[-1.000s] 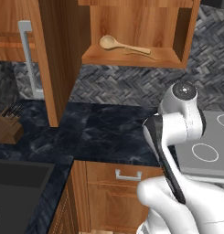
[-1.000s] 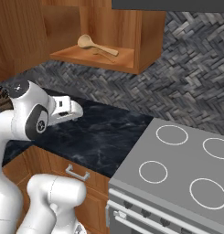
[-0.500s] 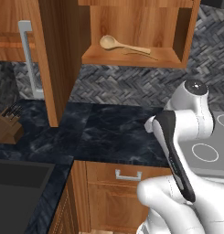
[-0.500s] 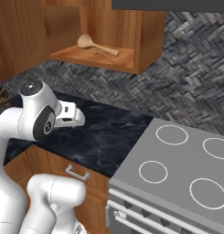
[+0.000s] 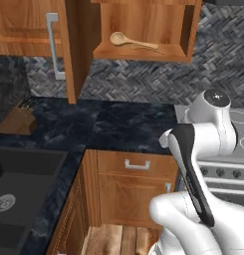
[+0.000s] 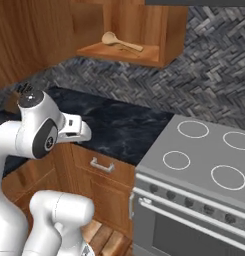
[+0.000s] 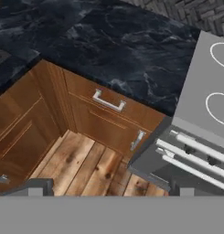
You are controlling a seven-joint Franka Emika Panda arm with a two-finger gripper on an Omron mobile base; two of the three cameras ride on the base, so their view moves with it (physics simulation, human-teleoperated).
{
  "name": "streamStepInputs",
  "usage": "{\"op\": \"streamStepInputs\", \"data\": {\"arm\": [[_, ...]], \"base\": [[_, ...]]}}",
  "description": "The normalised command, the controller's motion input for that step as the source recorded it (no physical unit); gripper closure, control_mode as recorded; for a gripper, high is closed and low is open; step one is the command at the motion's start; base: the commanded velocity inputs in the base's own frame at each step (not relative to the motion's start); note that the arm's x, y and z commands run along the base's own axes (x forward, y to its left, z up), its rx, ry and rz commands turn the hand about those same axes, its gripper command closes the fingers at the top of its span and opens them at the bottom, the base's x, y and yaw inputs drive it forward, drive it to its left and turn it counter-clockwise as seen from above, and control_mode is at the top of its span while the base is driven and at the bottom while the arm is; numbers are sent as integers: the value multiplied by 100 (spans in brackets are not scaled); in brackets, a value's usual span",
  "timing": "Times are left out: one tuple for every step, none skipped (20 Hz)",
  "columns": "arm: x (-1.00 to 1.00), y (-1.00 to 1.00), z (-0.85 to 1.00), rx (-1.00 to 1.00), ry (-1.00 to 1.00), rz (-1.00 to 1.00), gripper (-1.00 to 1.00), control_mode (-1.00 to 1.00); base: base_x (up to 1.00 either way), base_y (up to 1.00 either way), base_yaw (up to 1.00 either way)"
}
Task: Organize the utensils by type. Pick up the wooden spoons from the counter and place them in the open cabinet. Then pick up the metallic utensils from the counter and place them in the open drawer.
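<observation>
A tan wooden spoon (image 5: 127, 41) lies on the shelf of the open cabinet (image 5: 143, 54), bowl to the left; the right base view shows the spoon (image 6: 116, 41) in the cabinet (image 6: 144, 52) too. The black counter (image 5: 118, 124) below carries no utensil in the part I see. My gripper (image 7: 111, 189) hangs above the floor in front of the counter (image 7: 122, 50), looking down, with its fingertips (image 7: 38, 186) far apart and nothing between them. The metallic utensils and the open drawer are out of view.
A shut drawer front with a silver handle (image 7: 109, 100) sits under the counter, beside the stove (image 6: 204, 150). The cabinet door (image 5: 73, 50) stands open to the left. A knife block (image 5: 16, 122) and the sink (image 5: 19, 184) are at the left.
My arm's upper joint has swung to the right and the whole picture has shifted a little. The wooden spoon stays on the shelf. The jaws stay open.
</observation>
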Motion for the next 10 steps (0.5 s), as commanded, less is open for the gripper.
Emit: {"op": "streamStepInputs", "data": {"arm": [[0,0,0,0,0,0,-100,100],[0,0,0,0,0,0,-100,100],[0,0,0,0,0,0,-100,100],[0,0,0,0,0,0,-100,100],[0,0,0,0,0,0,-100,100],[0,0,0,0,0,0,-100,100],[0,0,0,0,0,0,-100,100],[0,0,0,0,0,0,-100,100],[0,0,0,0,0,0,-100,100],[0,0,0,0,0,0,-100,100]], "base": [[-100,-8,0],[-100,-3,0],[-100,0,8],[-100,0,12],[-100,0,20],[-100,0,41],[-98,0,56],[-77,-3,82],[-59,0,100],[-41,-2,100]]}}
